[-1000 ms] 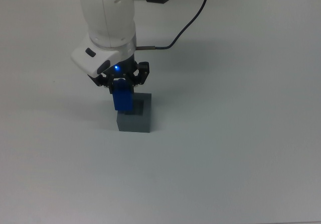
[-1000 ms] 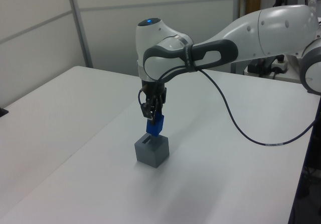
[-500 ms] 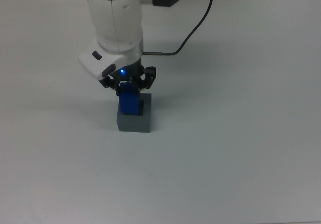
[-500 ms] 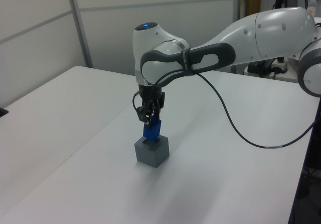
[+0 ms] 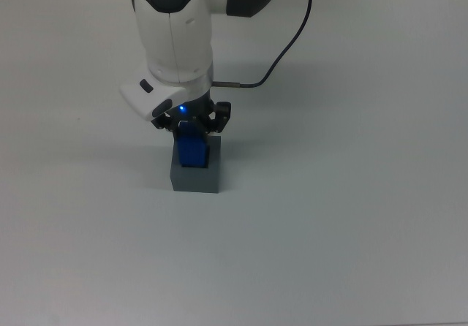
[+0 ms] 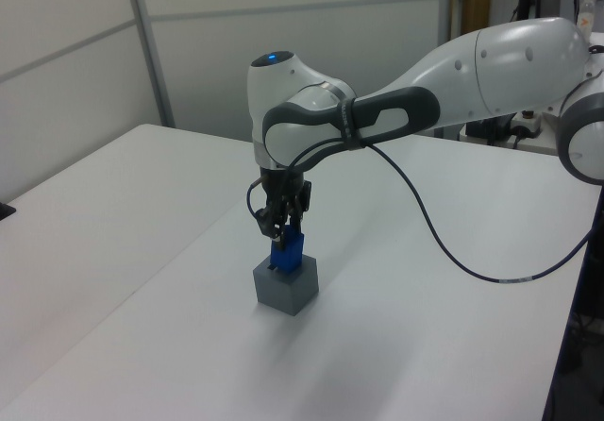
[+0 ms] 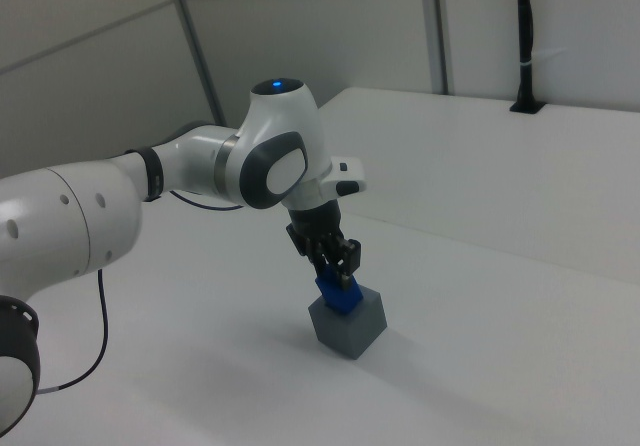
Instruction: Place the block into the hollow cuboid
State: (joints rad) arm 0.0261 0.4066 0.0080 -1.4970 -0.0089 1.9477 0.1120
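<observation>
On one grey box, one blue block, fingers gripping.

The lower part of the block is hidden inside the hollow cuboid, and its top is covered by the gripper. In the top view the arm is cut off by the upper edge. The recess floor is not visible.

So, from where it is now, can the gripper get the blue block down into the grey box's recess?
Probably yes. The gripper is shut on the blue block, which already stands in the top of the grey box, its upper part still showing above the rim. Nothing else on the table is near enough to block it.
</observation>
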